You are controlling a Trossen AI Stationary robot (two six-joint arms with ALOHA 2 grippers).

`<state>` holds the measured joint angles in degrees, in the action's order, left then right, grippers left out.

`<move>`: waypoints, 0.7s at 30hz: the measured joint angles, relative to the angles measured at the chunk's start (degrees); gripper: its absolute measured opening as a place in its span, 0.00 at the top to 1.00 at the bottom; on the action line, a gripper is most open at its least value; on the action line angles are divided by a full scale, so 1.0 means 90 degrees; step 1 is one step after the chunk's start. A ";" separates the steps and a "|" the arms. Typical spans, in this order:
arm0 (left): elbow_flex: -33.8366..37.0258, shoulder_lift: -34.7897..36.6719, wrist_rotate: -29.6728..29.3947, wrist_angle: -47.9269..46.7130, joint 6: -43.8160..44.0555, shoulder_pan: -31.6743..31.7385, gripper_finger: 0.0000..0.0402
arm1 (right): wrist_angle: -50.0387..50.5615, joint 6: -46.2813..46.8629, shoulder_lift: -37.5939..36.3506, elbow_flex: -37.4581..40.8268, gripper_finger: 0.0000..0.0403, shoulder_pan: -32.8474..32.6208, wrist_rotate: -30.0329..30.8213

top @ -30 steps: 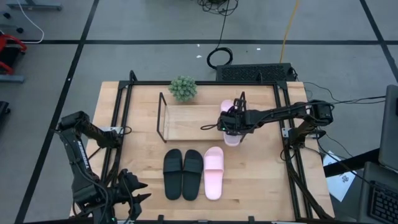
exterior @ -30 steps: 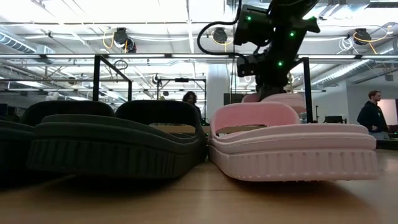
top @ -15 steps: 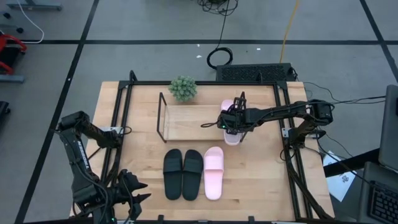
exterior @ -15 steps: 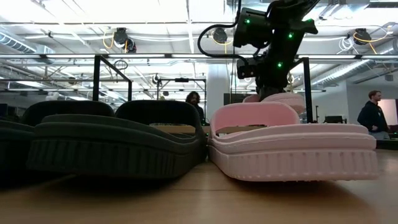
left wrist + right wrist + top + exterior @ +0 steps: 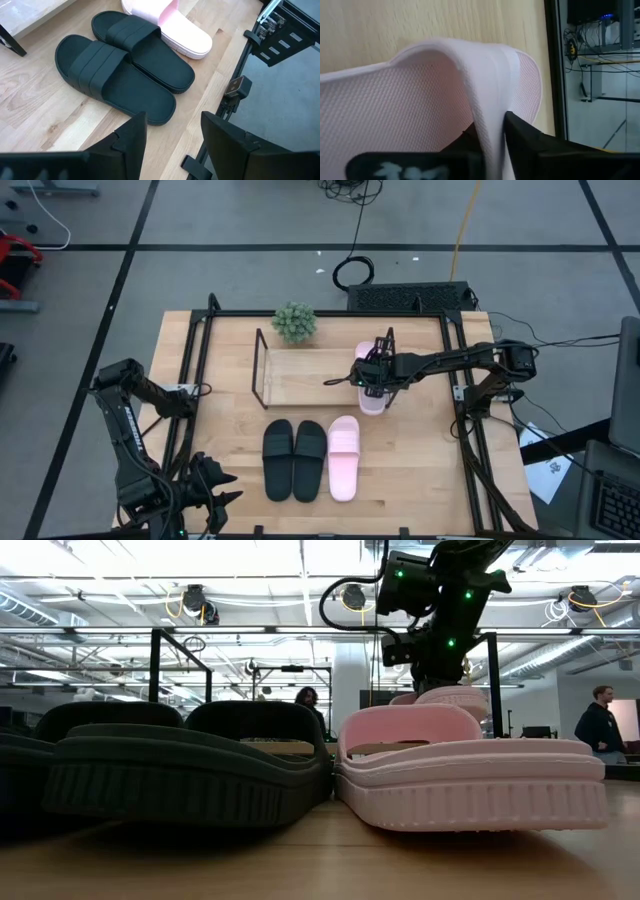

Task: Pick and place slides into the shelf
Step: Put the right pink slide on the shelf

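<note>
One pale pink slide (image 5: 371, 390) lies at the right end of the shelf (image 5: 300, 375), on its wooden base board, with my right gripper (image 5: 372, 375) over it and shut on its strap. The other pink slide (image 5: 343, 457) and the black pair (image 5: 294, 460) lie side by side on the table nearer the front edge. In the low view these three fill the foreground, and the held slide (image 5: 452, 697) shows behind them under the arm. My left gripper (image 5: 172, 131) hangs open at the near left corner, above and short of the black pair (image 5: 125, 70). My right gripper has the pink slide's wide strap (image 5: 490, 95) between its two fingers, one finger (image 5: 525, 137) outside the strap and the other under it, at the strap's edge. It comes slanting down from the table's right side. The slide lies on the shelf's board.
A small potted plant (image 5: 294, 322) stands behind the shelf's left end. The black table frame (image 5: 462, 420) runs along both sides. Bare wood lies left of the black pair and on the shelf's board left of the pink slide.
My right gripper has stayed over the shelf's right end and turned a little at the wrist. The pink slide under it has stayed at the same place. The left arm has kept still.
</note>
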<state>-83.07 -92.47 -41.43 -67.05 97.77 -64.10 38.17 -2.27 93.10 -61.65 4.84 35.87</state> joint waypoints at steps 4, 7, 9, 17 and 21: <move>0.0000 0.0000 0.0000 0.0000 -0.0001 0.0000 0.53 | 0.0005 0.0149 -0.0002 -0.0007 0.79 -0.0002 -0.0035; 0.0000 0.0000 0.0000 0.0000 -0.0002 0.0000 0.53 | 0.0028 0.0161 -0.0002 -0.0007 0.74 -0.0007 -0.0063; 0.0000 0.0000 0.0000 0.0000 -0.0004 0.0000 0.53 | 0.0065 0.0178 -0.0002 -0.0007 0.71 -0.0007 -0.0085; 0.0000 0.0000 0.0000 0.0000 -0.0061 0.0000 0.53 | 0.0361 0.0452 -0.0002 -0.0010 0.64 -0.0060 -0.0111; 0.0000 0.0000 0.0000 0.0000 -0.0138 0.0000 0.53 | 0.0423 0.0463 -0.0002 -0.0010 0.63 -0.0167 -0.0123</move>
<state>-83.07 -92.47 -41.43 -67.05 96.52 -64.10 41.98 1.89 93.08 -61.73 3.33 34.76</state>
